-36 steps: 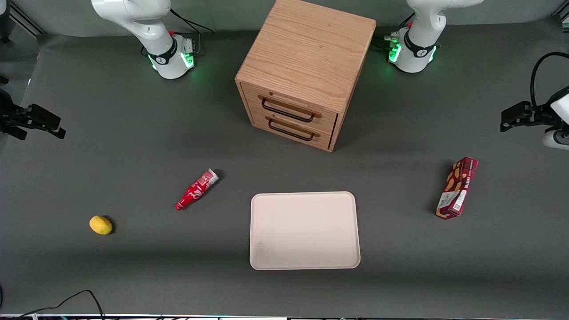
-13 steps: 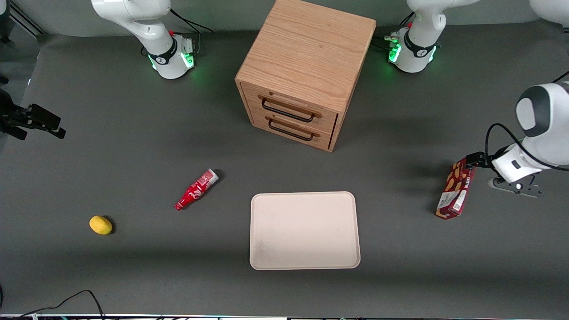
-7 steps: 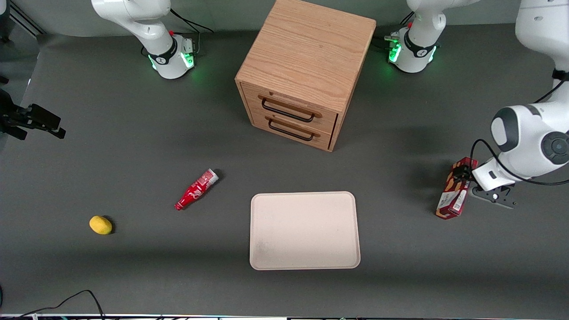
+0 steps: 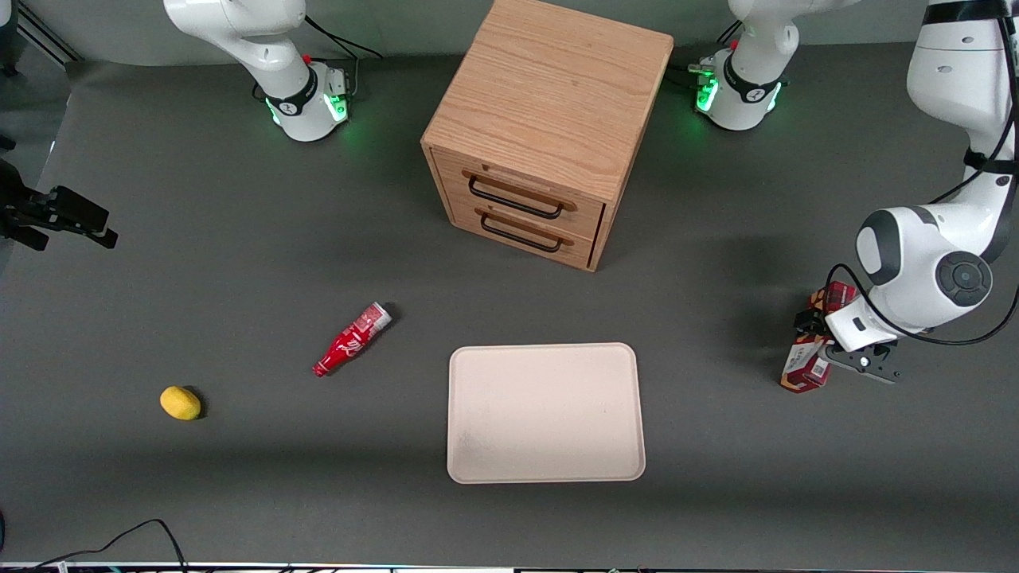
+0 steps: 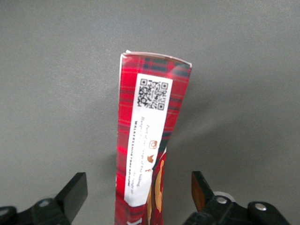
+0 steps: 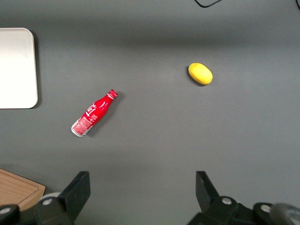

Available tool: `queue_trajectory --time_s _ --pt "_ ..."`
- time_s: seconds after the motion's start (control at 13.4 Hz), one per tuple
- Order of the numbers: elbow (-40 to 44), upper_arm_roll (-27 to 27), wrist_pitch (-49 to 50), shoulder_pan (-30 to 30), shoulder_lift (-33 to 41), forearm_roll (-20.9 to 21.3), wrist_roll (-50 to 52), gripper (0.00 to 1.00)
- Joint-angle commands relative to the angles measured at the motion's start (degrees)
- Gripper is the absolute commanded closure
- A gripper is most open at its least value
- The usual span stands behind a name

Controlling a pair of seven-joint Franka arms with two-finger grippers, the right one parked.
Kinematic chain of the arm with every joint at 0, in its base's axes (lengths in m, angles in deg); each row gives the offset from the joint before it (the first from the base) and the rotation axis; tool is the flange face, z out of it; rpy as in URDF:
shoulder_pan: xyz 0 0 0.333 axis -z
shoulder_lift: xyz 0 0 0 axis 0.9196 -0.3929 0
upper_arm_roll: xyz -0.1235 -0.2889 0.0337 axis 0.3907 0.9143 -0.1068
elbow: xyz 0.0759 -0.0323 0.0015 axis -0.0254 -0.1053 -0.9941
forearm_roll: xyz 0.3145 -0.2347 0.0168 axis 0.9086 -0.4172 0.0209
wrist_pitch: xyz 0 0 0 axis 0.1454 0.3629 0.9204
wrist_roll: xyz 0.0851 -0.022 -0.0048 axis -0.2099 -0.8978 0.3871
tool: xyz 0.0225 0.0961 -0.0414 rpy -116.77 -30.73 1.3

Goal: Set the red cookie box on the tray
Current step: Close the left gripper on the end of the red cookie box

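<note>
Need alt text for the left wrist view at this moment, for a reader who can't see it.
The open pincer straddles the red cookie box, one black finger on either side with a gap to the carton. The box lies on the bare grey table, its white QR-code label facing the camera.

The left arm has swung in from the table's working-arm edge and come down over the red cookie box [image 4: 806, 368]. Its gripper [image 5: 139, 194] (fingers spread wide) now straddles the box, toward the box's 12 o'clock end.

Table [image 4: 239, 263]: tray [image 4: 545, 414], cabinet [image 4: 549, 103], bottle [image 4: 350, 340], lemon [image 4: 181, 403], cookie box [image 4: 806, 368]
</note>
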Motion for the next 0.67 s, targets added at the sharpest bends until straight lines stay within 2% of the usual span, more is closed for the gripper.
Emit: queue_trajectory --time_s 0.0,0.07,0.15,0.22,0.6 --pt "-0.2 -0.3 0.2 0.5 0.7 -0.5 -0.9 0.16" --pt "-0.2 -0.3 0.2 0.5 0.8 -0.5 -0.9 0.33" --pt "-0.2 -0.3 0.3 0.4 1.0 -0.5 -0.9 0.7" --pt "-0.4 -0.3 0.3 0.4 1.3 -0.5 -0.9 1.0" --pt "-0.5 -0.2 0.3 0.4 1.4 -0.5 -0.9 1.0"
